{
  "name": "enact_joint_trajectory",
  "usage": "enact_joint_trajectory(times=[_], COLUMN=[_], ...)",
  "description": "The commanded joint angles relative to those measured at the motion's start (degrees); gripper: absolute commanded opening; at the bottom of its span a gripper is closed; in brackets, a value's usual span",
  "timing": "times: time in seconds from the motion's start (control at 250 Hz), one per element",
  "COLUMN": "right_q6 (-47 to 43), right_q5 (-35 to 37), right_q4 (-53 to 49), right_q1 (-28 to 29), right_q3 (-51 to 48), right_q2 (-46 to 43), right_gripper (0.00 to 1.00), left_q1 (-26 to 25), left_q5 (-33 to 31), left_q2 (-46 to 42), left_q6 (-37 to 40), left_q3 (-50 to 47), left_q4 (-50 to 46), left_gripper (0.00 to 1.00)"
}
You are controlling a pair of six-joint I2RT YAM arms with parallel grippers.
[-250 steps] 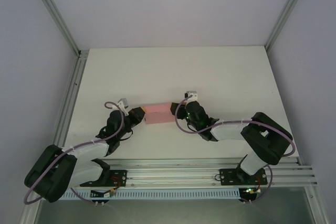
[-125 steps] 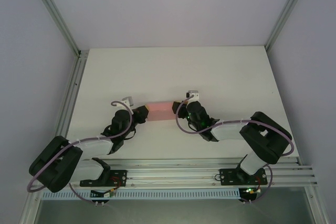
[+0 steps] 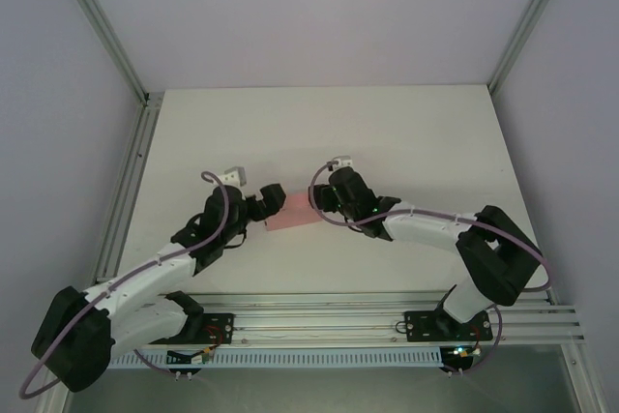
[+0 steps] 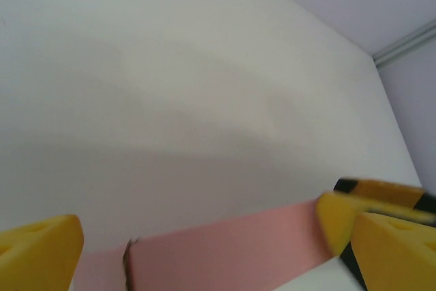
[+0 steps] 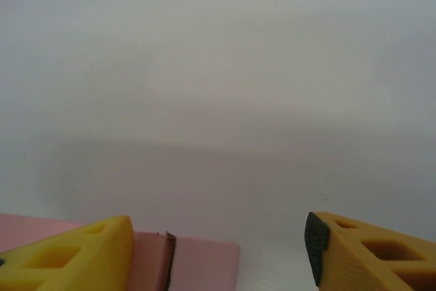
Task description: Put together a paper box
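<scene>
The paper box [image 3: 291, 211] is a small flat pale pink rectangle lying on the white table [image 3: 406, 132] between the two arms. My left gripper [image 3: 270, 203] is at its left end, jaws wide open. In the left wrist view the box [image 4: 225, 247] runs across between the yellow fingers [image 4: 37, 253] without being clamped. My right gripper [image 3: 320, 199] is at the box's right end, also open. In the right wrist view the box's corner [image 5: 201, 264] lies beside the left finger [image 5: 68, 253], with bare table up to the other finger.
An aluminium frame post [image 3: 121, 200] borders the table's left side, and a slotted rail [image 3: 387, 321] runs along the near edge at the arm bases. White walls enclose the back and sides.
Both grippers have opened; the left one has let go of the box's left end. The left arm has risen, and the box now lies slightly tilted.
</scene>
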Motion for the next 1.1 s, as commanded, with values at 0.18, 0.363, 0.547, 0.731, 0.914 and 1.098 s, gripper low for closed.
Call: enact_joint_trajectory(times=[0.18, 0.363, 0.547, 0.731, 0.914, 1.098], right_q6=[-32.7, -72.0, -85.5, -88.7, -86.9, -86.4], right_q5=[-26.5, -46.9, -51.5, -41.4, -32.6, -25.8], right_q4=[-8.8, -30.6, -49.4, -52.9, -48.8, -45.7], right_q1=[-4.3, -4.7, -4.3, -1.4, -0.3, 1.7], right_q3=[10.9, 22.5, 39.3, 43.9, 44.5, 42.1], right_q2=[-1.0, 6.3, 16.8, 23.3, 27.1, 26.5], right_gripper=[1.00, 1.00, 1.00, 1.00, 0.94, 0.58], left_q1=[14.4, 23.7, 24.6, 25.2, 25.5, 25.4], left_q5=[-9.6, -5.8, -10.5, -14.0, -15.5, -16.4], left_q2=[3.1, 5.7, 1.3, -4.8, -7.5, -7.7], left_q6=[0.8, 1.4, 3.1, 4.2, 4.1, 4.1], left_q3=[14.5, 13.6, 10.8, 8.2, 6.7, 6.8], left_q4=[-26.9, -26.2, -26.1, -27.9, -29.0, -30.5], left_gripper=[1.00, 1.00, 1.00, 1.00, 1.00, 1.00])
